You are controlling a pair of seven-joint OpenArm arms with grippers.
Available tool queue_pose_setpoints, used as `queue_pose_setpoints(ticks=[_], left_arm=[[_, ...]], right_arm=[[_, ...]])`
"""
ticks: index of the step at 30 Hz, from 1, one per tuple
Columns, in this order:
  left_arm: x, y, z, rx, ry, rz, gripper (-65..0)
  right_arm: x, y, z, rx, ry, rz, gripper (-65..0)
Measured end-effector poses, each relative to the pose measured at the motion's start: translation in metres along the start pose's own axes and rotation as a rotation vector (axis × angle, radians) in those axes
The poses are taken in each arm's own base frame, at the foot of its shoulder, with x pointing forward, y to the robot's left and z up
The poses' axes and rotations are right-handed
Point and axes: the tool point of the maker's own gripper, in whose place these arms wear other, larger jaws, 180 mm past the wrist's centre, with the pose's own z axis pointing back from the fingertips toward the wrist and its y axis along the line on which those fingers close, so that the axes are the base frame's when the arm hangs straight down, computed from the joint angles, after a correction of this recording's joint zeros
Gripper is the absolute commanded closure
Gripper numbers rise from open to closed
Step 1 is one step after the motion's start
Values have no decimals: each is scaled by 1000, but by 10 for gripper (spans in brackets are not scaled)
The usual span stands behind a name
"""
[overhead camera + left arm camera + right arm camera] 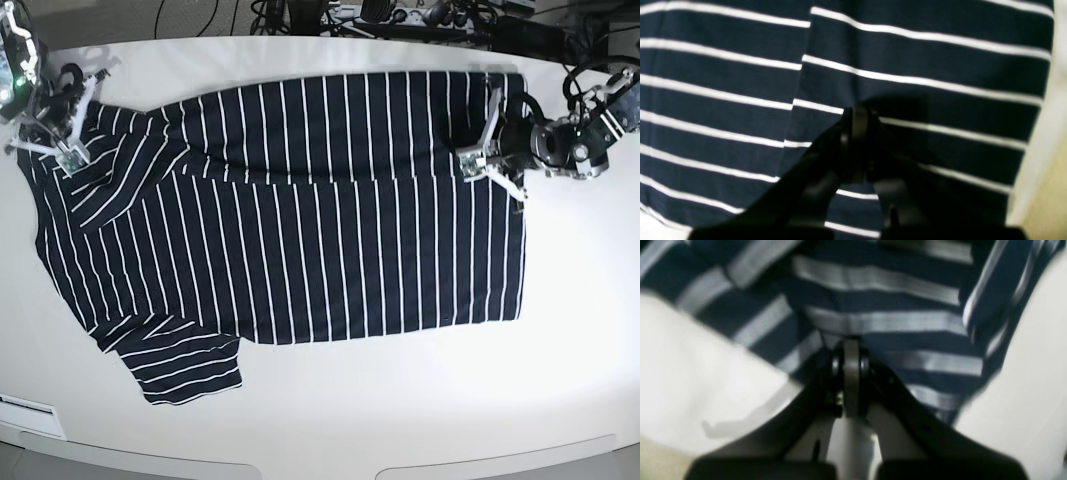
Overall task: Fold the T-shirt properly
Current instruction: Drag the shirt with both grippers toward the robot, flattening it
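The T-shirt (300, 230) is held up by both grippers above the white tabletop (400, 400), with its length running from the left edge toward the right edge. Its far portion is folded over the body, forming a straight horizontal fold edge across the middle of the garment. One short sleeve (185, 365) extends toward the near-left corner of the tabletop. The hem end lies toward the right edge.

The right end effector (62, 150) is raised at the far-left corner of the tabletop, at the shoulder area of the T-shirt. In the right wrist view, its jaws are drawn together at the tip (851, 350), with bunched striped fabric directly at the tip and white tabletop visible on both sides. The view is blurred, but fabric is pinched between the jaws.

The left end effector (478, 160) is raised near the right edge of the tabletop, over the folded layer close to the hem. In the left wrist view, its jaws are closed together at the tip (855, 115) and pinch the striped fabric, holding it above the tabletop. A vertical seam or layer edge (796, 100) runs just beside the tip.

Cables and equipment (400, 15) lie beyond the far edge of the tabletop.
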Motion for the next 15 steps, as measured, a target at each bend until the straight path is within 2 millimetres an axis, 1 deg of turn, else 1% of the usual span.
queue_pose_setpoints(ticks=[3,4,7,8,10,12,13,15], left_arm=[[-4,-17,7,-42,24,-43,0],[-7,-19,9,-44,37,-57,0],[-18,-15,16,-20,72,-101,0],[-20,-13,18,-10,79,-118,0],[-22,-9,20,6,83,-141,0],[-22,-8,20,10,80,-143,0],[-21,-8,19,11,76,-142,0],[-20,-8,19,11,74,-141,0]], right_arm=[[-7,15,12,28,-9,-8,0],[-10,19,14,33,-9,-17,0],[-20,25,19,36,2,-49,0],[-19,25,21,33,-7,-56,0],[-5,21,24,13,-79,-71,0],[16,13,33,-15,-174,-68,0],[27,11,39,-19,-225,-47,0],[40,13,43,-4,-279,-18,0]])
